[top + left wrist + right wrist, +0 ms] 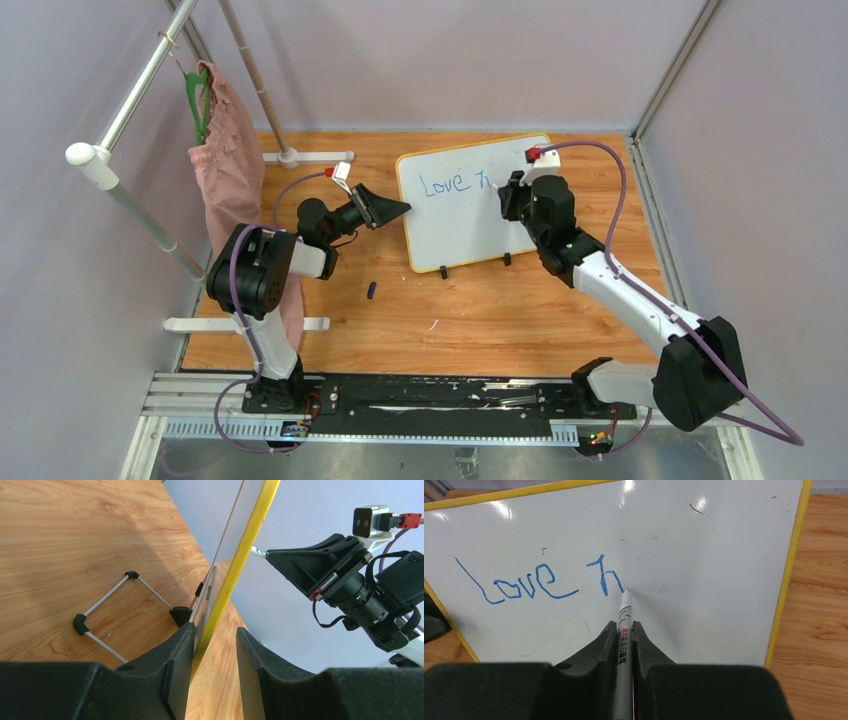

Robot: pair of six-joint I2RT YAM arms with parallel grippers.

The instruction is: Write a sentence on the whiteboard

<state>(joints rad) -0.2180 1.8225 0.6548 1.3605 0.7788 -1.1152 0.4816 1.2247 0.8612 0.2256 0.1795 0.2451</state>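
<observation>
From above, the marker (625, 607) hides behind the right gripper (624, 626). Its wrist view shows the gripper squeezing the marker, tip on the whiteboard (470, 225), where the sentence (531, 582) reads only "Love h". The whiteboard stands at 12 o'clock. The left gripper (215, 631) reaches sideways, jaws apart around the 9 o'clock rim, maybe touching one side
</observation>
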